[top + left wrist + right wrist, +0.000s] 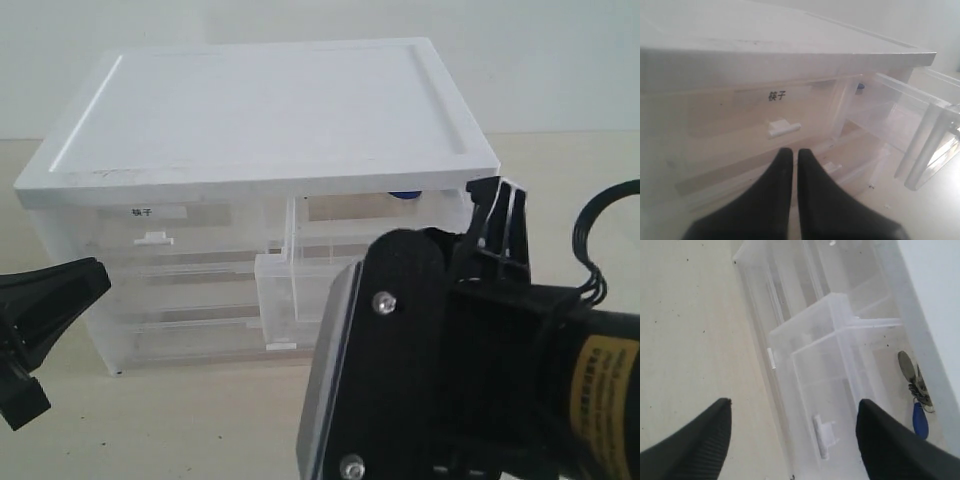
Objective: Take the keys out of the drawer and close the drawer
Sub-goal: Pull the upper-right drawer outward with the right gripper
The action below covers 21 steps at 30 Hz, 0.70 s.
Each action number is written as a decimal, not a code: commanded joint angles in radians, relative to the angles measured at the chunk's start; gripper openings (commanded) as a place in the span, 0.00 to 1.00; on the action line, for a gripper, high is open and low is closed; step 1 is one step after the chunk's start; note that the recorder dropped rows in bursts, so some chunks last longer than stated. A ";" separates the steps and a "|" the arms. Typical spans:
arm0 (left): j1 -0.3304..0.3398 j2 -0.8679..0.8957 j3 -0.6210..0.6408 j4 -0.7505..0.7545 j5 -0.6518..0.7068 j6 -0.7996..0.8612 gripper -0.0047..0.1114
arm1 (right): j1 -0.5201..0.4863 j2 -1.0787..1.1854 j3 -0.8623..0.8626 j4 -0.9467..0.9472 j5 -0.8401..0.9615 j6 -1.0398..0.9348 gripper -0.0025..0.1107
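Note:
The keys (916,382) lie at the back of the pulled-out translucent drawer (875,362), close under the cabinet's white lid. Their blue cap (920,421) also shows under the lid in the exterior view (403,196) and in the left wrist view (860,86). My right gripper (795,437) hovers open above the drawer's front. The white tab handle (823,433) shows between its fingers, and nothing is held. My left gripper (791,156) is shut and empty, low in front of the cabinet's left half.
The cabinet (270,100) stands on a tan table. Its left half-width drawer (740,120), with a bold label (777,96), is pushed in. No second translucent drawer (790,335) sticks out under the open one. My right arm (470,370) blocks the exterior view's lower right.

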State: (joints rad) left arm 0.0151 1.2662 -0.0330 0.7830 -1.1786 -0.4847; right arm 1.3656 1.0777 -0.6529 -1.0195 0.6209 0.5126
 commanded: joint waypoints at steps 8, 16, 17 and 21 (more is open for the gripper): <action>0.003 0.002 -0.003 -0.013 0.004 0.014 0.08 | 0.003 0.002 -0.199 0.153 0.395 -0.159 0.58; 0.003 0.002 -0.003 0.006 0.030 0.032 0.08 | -0.076 0.053 -0.197 0.147 0.318 -0.206 0.58; 0.003 0.002 -0.003 0.006 0.030 0.032 0.08 | -0.094 0.063 -0.197 0.166 0.307 -0.220 0.58; 0.003 0.002 -0.003 0.006 0.030 0.032 0.08 | -0.146 0.103 -0.197 0.161 0.266 -0.235 0.58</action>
State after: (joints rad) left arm 0.0151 1.2662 -0.0330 0.7854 -1.1534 -0.4595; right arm 1.2505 1.1616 -0.8446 -0.8595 0.9242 0.2944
